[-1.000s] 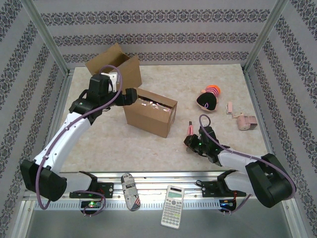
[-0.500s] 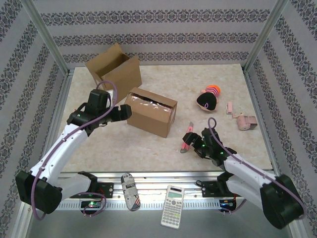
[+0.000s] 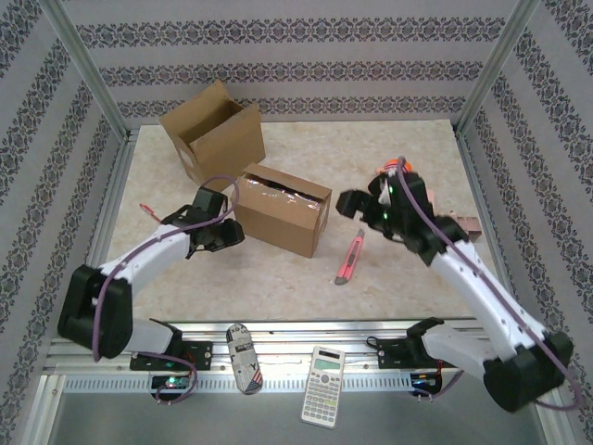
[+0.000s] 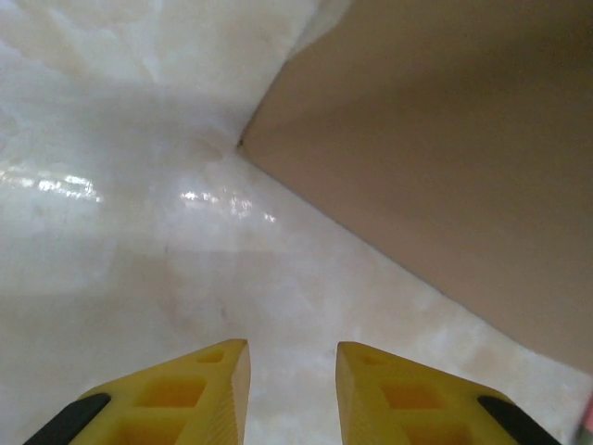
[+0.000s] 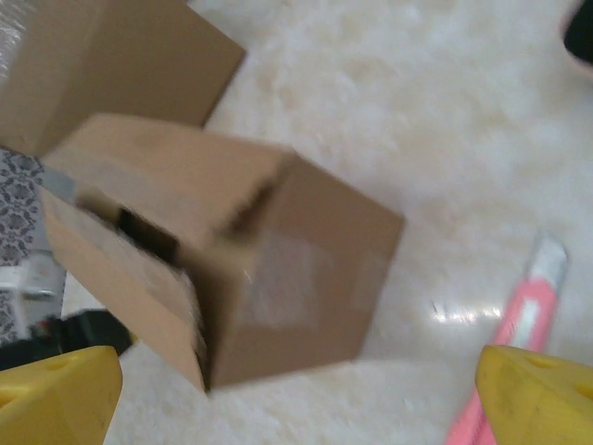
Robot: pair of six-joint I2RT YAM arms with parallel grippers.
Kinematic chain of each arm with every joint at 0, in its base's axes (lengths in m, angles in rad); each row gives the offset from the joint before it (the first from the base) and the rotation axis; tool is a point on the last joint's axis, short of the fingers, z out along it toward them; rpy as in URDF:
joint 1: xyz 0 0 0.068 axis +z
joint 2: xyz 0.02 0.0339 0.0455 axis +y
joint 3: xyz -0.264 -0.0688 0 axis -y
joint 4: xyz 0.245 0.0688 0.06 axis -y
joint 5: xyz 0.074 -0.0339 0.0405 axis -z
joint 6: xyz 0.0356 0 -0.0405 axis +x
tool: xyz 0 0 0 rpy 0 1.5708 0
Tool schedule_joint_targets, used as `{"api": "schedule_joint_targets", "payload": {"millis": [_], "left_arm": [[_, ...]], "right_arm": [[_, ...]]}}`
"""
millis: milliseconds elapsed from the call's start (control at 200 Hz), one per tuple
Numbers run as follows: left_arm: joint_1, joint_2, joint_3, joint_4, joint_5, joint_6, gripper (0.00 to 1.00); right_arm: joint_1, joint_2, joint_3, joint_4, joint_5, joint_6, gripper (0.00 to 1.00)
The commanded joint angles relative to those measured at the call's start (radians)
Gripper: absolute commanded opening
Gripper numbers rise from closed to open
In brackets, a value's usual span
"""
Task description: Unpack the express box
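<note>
Right gripper [image 5: 296, 399] over box [image 5: 278, 269], cutter [image 5: 508, 320].

two plain brown cardboard boxes, the near express box [image 3: 283, 209] and the far open box [image 3: 211, 130]; a pink cutter [image 3: 349, 257] to their right on the cream marbled table [image 3: 278, 278]; grey-and-white striped walls [image 3: 296, 56] with dark floral bands; yellow fingertips [image 4: 199, 389].

The pale marble-look table [image 3: 324, 148] carries a taped box [image 3: 283, 209], an open box [image 3: 213, 134] behind it, a pink cutter [image 3: 349, 256] to the right, and possibly a small toy [image 3: 468, 225] near the right edge.
</note>
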Motion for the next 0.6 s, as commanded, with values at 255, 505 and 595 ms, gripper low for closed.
{"api": "schedule_joint_targets", "payload": {"millis": [255, 505, 595], "left_arm": [[0.043, 0.31, 0.209, 0.172, -0.068, -0.027, 0.26], [0.064, 0.411, 0.306, 0.24, 0.002, -0.03, 0.25], [0.064, 0.4, 0.311, 0.241, 0.003, -0.022, 0.25]], "right_arm": [[-0.1, 0.607, 0.432, 0.136, -0.212, -0.194, 0.98], [-0.053, 0.654, 0.293, 0.376, -0.326, 0.001, 0.98], [-0.021, 0.606, 0.192, 0.468, -0.313, 0.074, 0.98]]}}
